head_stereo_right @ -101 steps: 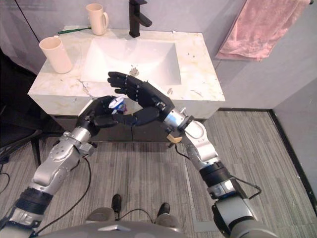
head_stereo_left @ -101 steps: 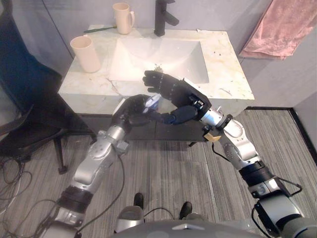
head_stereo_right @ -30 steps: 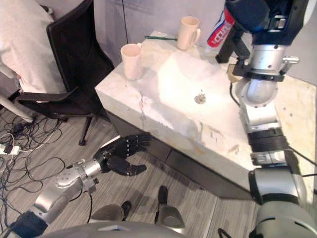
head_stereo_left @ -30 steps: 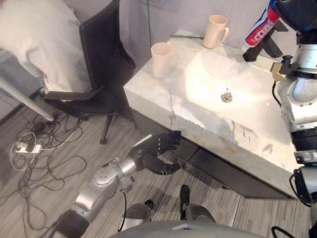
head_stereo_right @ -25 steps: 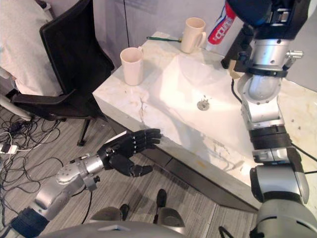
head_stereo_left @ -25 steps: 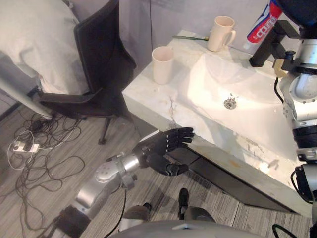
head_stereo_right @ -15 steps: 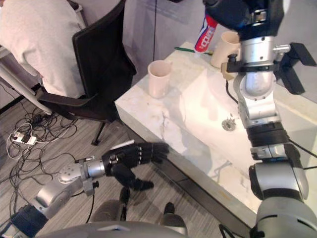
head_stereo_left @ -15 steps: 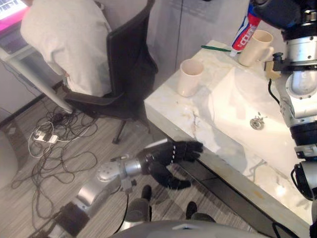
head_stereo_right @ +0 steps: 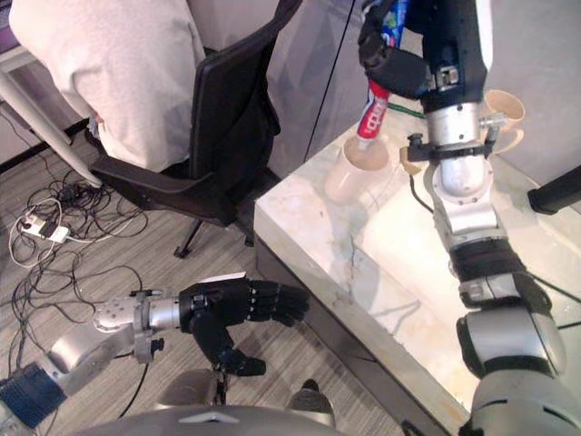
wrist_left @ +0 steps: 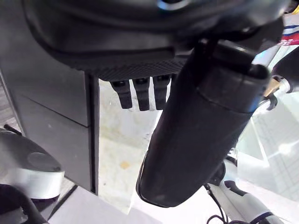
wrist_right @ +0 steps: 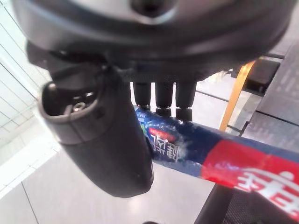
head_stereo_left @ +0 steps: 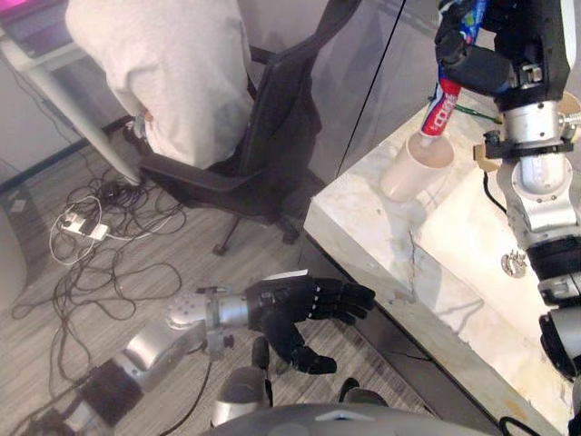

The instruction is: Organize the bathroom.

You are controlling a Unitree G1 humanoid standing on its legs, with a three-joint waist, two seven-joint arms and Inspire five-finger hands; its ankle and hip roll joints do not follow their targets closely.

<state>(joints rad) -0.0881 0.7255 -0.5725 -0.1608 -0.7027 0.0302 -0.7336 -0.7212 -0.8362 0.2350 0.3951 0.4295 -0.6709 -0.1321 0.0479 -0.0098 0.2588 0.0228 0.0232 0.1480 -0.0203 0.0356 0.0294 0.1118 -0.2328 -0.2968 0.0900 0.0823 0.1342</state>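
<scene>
We see the right hand (head_stereo_left: 477, 64) raised over the far left corner of the counter (head_stereo_left: 363, 213), its fingers curled round a toothpaste tube (head_stereo_left: 438, 102) with a red lower half and a blue upper part. In the right wrist view the fingers (wrist_right: 163, 98) and the thumb clamp the blue end of the tube between them. The tube hangs nearly upright, tilted a little, and its lower end dips into the mouth of a cream cup (head_stereo_right: 355, 173) that stands upright close to the counter's far left corner, just beside the sink basin (head_stereo_left: 495, 236). We cannot tell whether the tube's tip touches the inside of the cup.

Behind the right forearm, toward the counter's back edge, we see a second cream cup with a handle (head_stereo_right: 505, 111), partly hidden by the arm, and a thin green stick (head_stereo_left: 477, 113) lying near it on the counter. The drain (head_stereo_left: 514, 264) shows in the basin, beside the arm.

The left hand (head_stereo_right: 238, 309) is held over the grey floor (head_stereo_left: 109, 300), in front of the counter's near left corner and a little above its edge. Its fingers are stretched out and relaxed, the thumb spread downward, and it holds nothing.

To the left of the counter stands a black chair (head_stereo_left: 263, 136) with a person in a pale top (head_stereo_left: 172, 64) sitting in it.
</scene>
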